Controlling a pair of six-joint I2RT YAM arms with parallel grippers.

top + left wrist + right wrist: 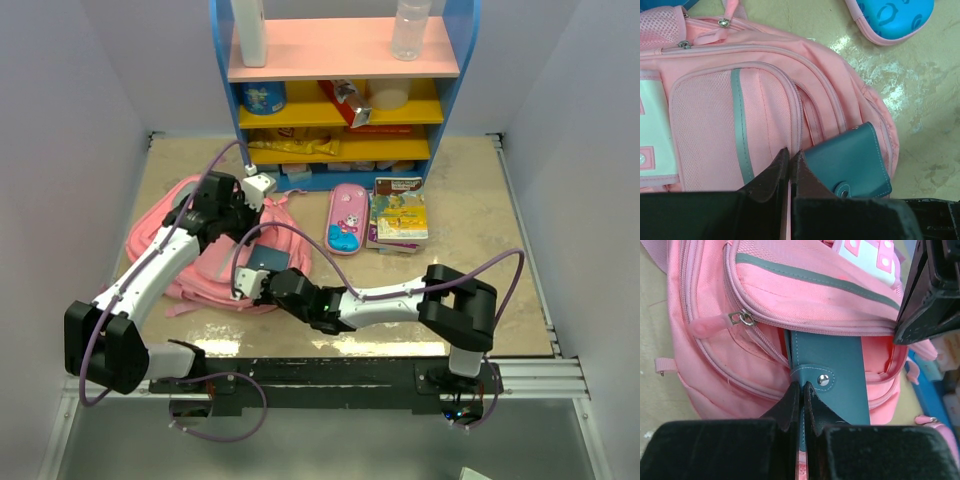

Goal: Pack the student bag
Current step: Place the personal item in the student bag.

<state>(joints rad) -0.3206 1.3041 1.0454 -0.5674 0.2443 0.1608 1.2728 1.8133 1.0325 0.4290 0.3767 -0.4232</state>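
Your student bag (205, 278) lies flat on the left part of the worktop (470, 250), front side up, with its mesh pocket and grey strip facing the left wrist camera (765, 100). Its front pocket's opening gapes along the edge that faces your right arm (815, 295).

A flat teal wallet (835, 365) with a metal press stud sticks partway into that opening. One end is inside the bag and the stud end is outside. From the left wrist you see it as a teal corner poking out at the bag's edge (850, 160).

Your right fingers (801, 390) are pressed narrow together, pinching the wallet's outer end just beside the stud. The bag's open rim is right in front of their tips.

Your left fingers (790, 156) are closed narrow too, tips down on the bag's pink fabric at the piped seam beside the mesh pocket. A thin pink sliver shows between them, so they appear to grip the fabric. The wallet sits just beside them.

A pink-and-blue pencil case (345, 220) lies to the right of the bag, apart from it, and a small stack of books (398, 215) sits next to that. A blue shelf (340, 60) stands at the far edge of the worktop.
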